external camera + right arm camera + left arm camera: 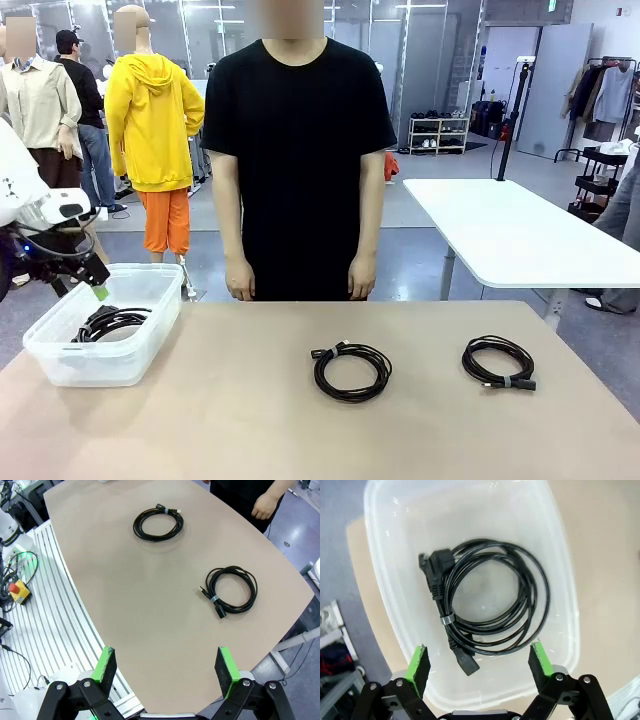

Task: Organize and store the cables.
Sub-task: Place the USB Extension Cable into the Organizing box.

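Observation:
One coiled black cable point(485, 605) with a chunky plug lies inside the clear plastic bin point(385, 580), which sits at the table's left point(60, 340). My left gripper point(480, 662) hovers open directly above that bin, nothing between its green pads; in the front view it hangs over the bin's far left rim point(88, 280). Two more coiled cables rest on the tan table: one in the middle point(351, 370) point(158, 524) and one to the right point(499, 361) point(231, 589). High above the table's edge, my right gripper point(167, 672) stands open and empty.
A person in a black shirt point(298, 150) stands at the far side, hands hanging by the table edge. A white table point(500, 230) stands behind on the right. In the right wrist view, a ribbed white platform point(45, 630) with loose wires and a red button borders the table.

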Tool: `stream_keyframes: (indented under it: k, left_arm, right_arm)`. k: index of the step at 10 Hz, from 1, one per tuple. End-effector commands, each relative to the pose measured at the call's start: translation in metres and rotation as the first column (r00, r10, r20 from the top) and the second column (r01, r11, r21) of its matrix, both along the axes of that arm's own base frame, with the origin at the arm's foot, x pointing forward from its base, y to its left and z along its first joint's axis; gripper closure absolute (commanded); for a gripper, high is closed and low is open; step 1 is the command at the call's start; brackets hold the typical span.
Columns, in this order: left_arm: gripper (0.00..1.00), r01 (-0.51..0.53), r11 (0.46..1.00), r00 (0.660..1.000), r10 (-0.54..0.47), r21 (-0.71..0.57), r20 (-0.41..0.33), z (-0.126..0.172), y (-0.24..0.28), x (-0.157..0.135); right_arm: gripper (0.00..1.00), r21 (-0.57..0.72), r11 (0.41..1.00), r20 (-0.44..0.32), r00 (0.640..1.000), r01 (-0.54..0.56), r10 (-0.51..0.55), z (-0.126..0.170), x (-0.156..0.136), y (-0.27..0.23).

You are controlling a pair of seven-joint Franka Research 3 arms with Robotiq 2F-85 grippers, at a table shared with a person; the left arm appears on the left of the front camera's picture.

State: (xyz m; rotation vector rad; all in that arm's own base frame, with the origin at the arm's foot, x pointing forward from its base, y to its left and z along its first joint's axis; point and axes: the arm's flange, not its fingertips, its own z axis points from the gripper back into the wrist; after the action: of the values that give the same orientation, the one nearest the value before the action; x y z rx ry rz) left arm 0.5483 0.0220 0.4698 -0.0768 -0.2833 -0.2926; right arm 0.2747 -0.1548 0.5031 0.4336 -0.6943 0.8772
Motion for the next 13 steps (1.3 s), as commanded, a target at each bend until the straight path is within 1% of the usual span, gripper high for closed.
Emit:
stream_keyframes:
  k: [1,2,3,4,5,6,7,8,9,10,11,13]
  left_arm:
    - [0.00,0.114,0.992,0.985,-0.106,-0.053,0.136,0.017,0.001,-0.052]
    - [0.00,0.164,0.984,0.968,-0.147,-0.070,0.205,0.027,0.000,-0.079]
    - [0.00,0.244,0.968,0.938,-0.220,-0.061,0.267,0.034,0.000,-0.105]
    - [0.00,0.343,0.936,0.903,-0.304,-0.083,0.303,0.038,0.002,-0.132]
    - [0.00,0.428,0.902,0.853,-0.379,-0.066,0.358,0.039,0.005,-0.156]
    - [0.00,0.490,0.870,0.815,-0.437,-0.049,0.379,0.033,0.006,-0.183]
    - [0.00,0.541,0.841,0.782,-0.493,-0.020,0.381,0.025,0.006,-0.196]
    - [0.00,0.551,0.835,0.774,-0.511,0.000,0.375,0.020,0.007,-0.202]
    - [0.00,0.543,0.840,0.777,-0.488,-0.029,0.398,0.018,0.008,-0.200]
    - [0.00,0.566,0.822,0.770,-0.500,-0.063,0.396,0.016,0.010,-0.202]
    - [0.00,0.537,0.843,0.780,-0.490,-0.015,0.389,0.034,0.007,-0.192]
    - [0.00,0.537,0.843,0.780,-0.490,-0.015,0.389,0.034,0.007,-0.192]
  right_arm:
    - [0.00,0.007,1.000,0.013,1.000,-0.016,0.015,0.001,0.001,-0.001]
    - [0.00,0.007,1.000,0.013,1.000,-0.016,0.015,0.001,0.001,-0.001]
    - [0.00,0.007,1.000,0.013,1.000,-0.016,0.015,0.001,0.001,-0.001]
    - [0.00,0.007,1.000,0.013,1.000,-0.016,0.015,0.001,0.001,-0.001]
    - [0.00,0.007,1.000,0.013,1.000,-0.016,0.015,0.001,0.001,-0.001]
    - [0.00,0.007,1.000,0.013,1.000,-0.016,0.015,0.001,0.001,-0.001]
    - [0.00,0.007,1.000,0.013,1.000,-0.016,0.015,0.001,0.001,-0.001]
    - [0.00,0.007,1.000,0.013,1.000,-0.016,0.015,0.001,0.001,-0.001]
    - [0.00,0.007,1.000,0.013,1.000,-0.016,0.015,0.001,0.001,-0.001]
    - [0.00,0.007,1.000,0.013,1.000,-0.016,0.015,0.001,0.001,-0.001]
    - [0.00,0.007,1.000,0.013,1.000,-0.016,0.015,0.001,0.001,-0.001]
    - [0.00,0.007,1.000,0.013,1.000,-0.016,0.015,0.001,0.001,-0.001]
